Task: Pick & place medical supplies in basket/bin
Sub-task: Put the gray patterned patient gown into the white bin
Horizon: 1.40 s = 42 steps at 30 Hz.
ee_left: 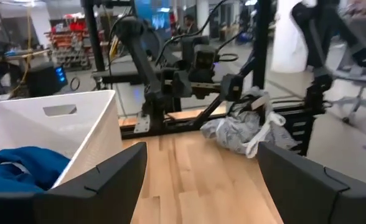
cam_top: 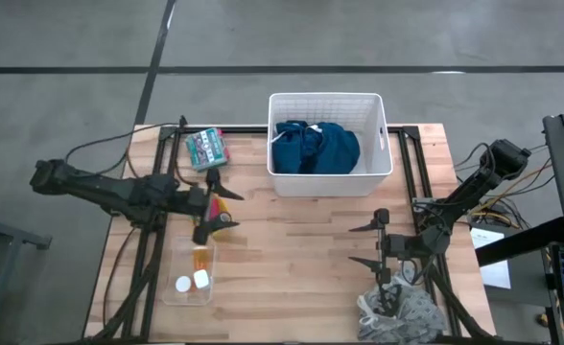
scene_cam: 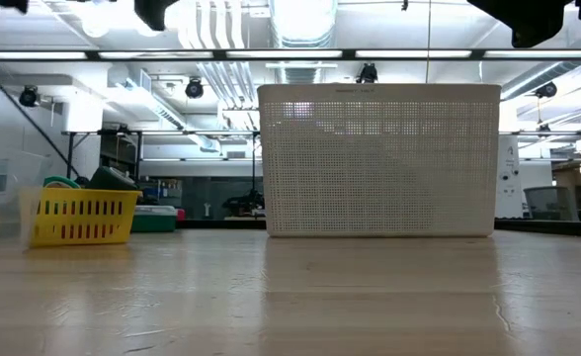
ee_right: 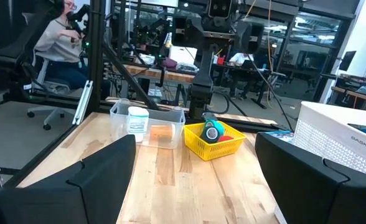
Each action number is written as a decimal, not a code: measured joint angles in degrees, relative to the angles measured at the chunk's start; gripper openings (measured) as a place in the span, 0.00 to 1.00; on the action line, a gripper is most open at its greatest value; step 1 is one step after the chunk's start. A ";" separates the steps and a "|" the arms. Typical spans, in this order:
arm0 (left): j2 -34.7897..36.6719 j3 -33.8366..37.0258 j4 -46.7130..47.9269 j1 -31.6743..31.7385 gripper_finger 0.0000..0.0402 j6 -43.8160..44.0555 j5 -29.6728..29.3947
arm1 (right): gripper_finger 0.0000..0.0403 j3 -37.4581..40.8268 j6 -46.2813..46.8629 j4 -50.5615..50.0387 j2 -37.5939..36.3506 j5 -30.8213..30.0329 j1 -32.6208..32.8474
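Arms raised over table (cam_top: 292, 249), both end effectors open

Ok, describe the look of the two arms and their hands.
Both arms are dark, nearly black, built of jointed segments. The left arm trails thin black cables from its base end; the right arm has cables bunched at its base. The left hand and right hand each end in two dark, flat, angular fingers. No markings are readable.
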<state>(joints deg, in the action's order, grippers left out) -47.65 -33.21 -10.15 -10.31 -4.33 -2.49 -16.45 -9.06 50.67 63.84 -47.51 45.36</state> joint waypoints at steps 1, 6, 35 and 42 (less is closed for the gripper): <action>1.65 1.34 -0.15 -0.02 0.77 0.39 0.59 | 0.81 0.00 -0.05 -0.09 -0.01 -0.02 -0.01; 8.61 7.90 -1.96 -0.04 0.77 1.80 1.05 | 0.81 0.00 -0.06 -0.43 -0.01 -0.02 -0.02; 40.53 31.46 -7.43 -0.04 0.77 -3.57 1.01 | 0.81 0.00 -0.11 -0.80 -0.01 -0.02 0.00; 45.82 32.98 -0.98 0.00 0.77 -4.75 0.55 | 0.81 0.00 0.02 -0.80 -0.01 0.00 -0.01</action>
<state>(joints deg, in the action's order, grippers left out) -1.84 -0.23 -11.13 -10.31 -9.08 -1.93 -16.45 -9.04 49.87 63.84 -47.51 45.35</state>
